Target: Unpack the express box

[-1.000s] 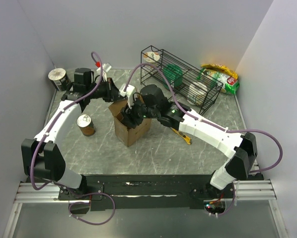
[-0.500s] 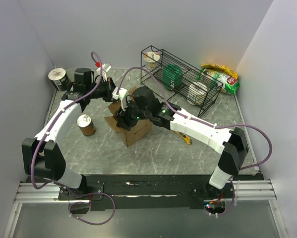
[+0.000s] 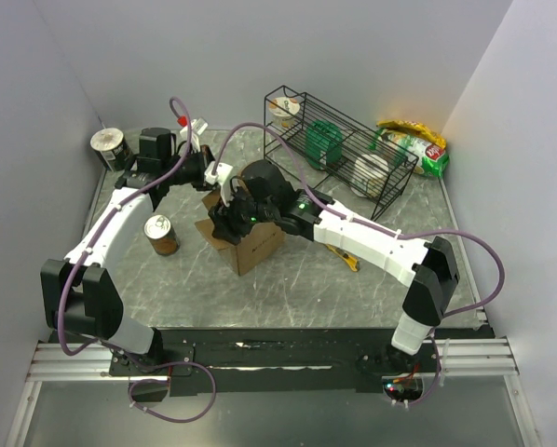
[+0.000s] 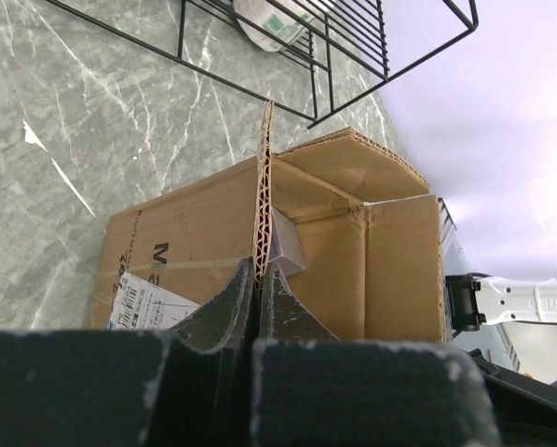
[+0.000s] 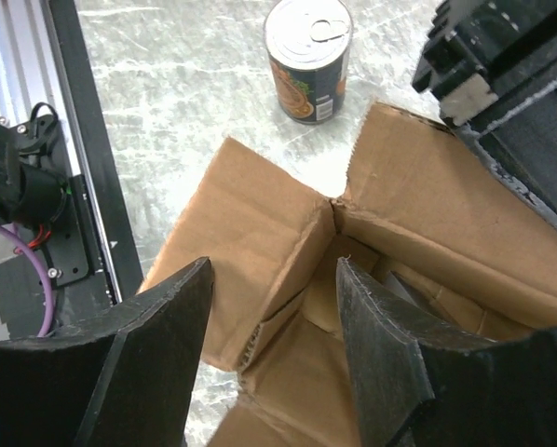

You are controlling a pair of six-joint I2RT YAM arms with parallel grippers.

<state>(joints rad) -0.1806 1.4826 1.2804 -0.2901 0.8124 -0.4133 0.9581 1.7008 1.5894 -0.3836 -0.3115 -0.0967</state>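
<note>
Top view: the express box (image 3: 251, 244) stands mouth-up near the middle of the bench (image 3: 297, 279), a little toward 9 o'clock, its walls turned so that they run roughly from 10 to 4 o'clock. A can (image 3: 161, 235) stands just beside it at 9 o'clock, and a wire rack (image 3: 344, 140) lies well apart at 1 o'clock.

The left end effector (image 4: 260, 279) reaches in from 11 o'clock of the box. Its fingers are pressed together on the raw corrugated edge of the far flap (image 4: 264, 168), which it holds upright and out of the opening.

The right end effector (image 5: 274, 270) comes across from 4 o'clock and hangs directly over the open mouth. Its fingers are apart with nothing between them, and they straddle the corner where two near flaps meet.

The relation that governs the coming move is vertical: the interior lies straight below the right end effector. That arm is therefore the nearer and the free one, since the left is occupied with the flap. A descent along the box's upright axis appears to be required, keeping clear of the outward-leaning near flap (image 5: 246, 219). What lies inside the box cannot be made out
</note>
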